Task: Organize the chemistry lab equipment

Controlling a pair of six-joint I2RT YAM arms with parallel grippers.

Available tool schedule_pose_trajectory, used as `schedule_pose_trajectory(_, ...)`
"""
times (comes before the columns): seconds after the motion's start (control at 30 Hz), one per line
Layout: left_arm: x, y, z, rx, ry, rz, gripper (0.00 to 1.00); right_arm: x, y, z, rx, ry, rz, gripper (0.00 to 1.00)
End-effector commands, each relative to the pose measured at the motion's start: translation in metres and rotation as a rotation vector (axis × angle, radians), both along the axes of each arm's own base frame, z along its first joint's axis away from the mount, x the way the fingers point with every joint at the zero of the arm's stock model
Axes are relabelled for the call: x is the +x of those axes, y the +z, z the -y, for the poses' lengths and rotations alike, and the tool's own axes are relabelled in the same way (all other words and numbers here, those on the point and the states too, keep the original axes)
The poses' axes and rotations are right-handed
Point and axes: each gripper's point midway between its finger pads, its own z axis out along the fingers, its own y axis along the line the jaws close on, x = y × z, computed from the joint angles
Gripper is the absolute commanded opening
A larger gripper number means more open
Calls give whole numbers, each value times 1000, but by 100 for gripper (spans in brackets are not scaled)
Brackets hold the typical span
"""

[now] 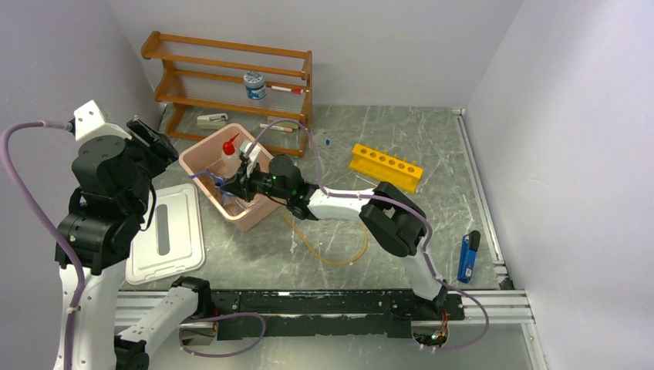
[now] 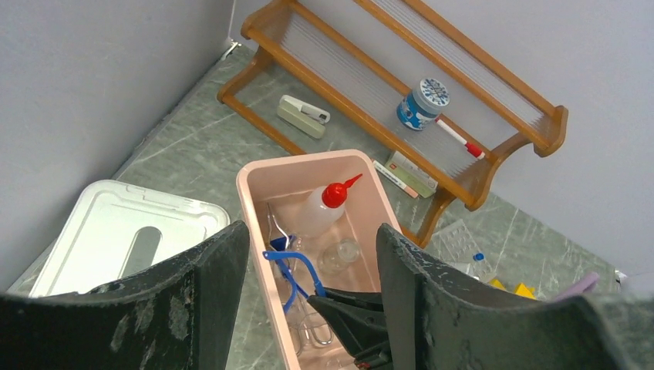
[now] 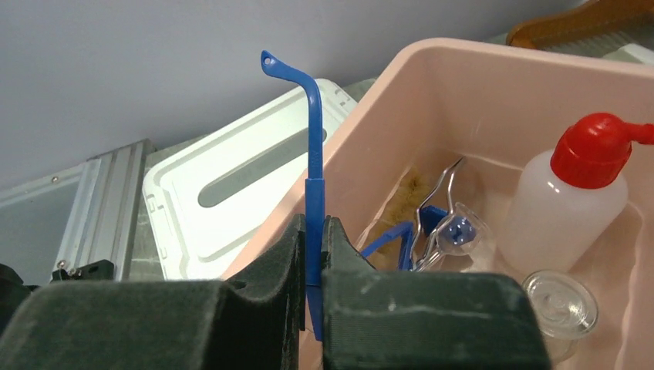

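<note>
Tightly clenched, the right gripper pinches one blue temple arm of the goggles. The arm sticks straight up from between its fingers. The rest of the goggles hangs down inside the pink bin, close to the metal tongs.

The step in hand appears to be setting the goggles into the bin. Next, the fingers would need to let go so the frame settles, then lift away without snagging the upright arm.

Also in the bin are a red-nozzled squeeze bottle and, just beside it, a small clear glass dish. They crowd the bin floor, so the goggles may come to rest on them.

The left gripper hovers high to the left of the bin with its fingers spread, holding nothing.

Outside the bin, a white lid lies to its left. Amber tubing curls on the table near the right arm. A yellow holed rack sits well to the right, and a wooden shelf stands behind.
</note>
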Motion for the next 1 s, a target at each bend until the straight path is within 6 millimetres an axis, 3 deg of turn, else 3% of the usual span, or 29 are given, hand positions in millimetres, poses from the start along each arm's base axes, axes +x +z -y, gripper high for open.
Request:
schedule_pose_trajectory(0.0,4,-6,10,-4,-53,-34,66,6,8,2,38,-11,-28,0)
schedule_pose_trajectory(0.1,11,-8,17,-9,-80,-40,65,13,-7,6,-16,-31,-98,1)
schedule_pose_trajectory(0.3,21,-16,24,-15,-110,-63,65,23,-31,18,-128,-47,-239,16)
schedule_pose_trajectory(0.47,24,-17,27,-18,-121,-59,65,17,-35,27,-189,-43,-289,40)
schedule_pose_trajectory(0.53,25,-18,27,-18,-123,-61,65,15,-32,29,-191,-45,-301,44)
schedule_pose_trajectory(0.77,27,-20,31,-22,-141,-67,65,19,-15,27,-194,-57,-310,41)
schedule_pose_trajectory(0.97,24,-24,32,-22,-148,-77,65,25,-23,20,-226,-64,-329,42)
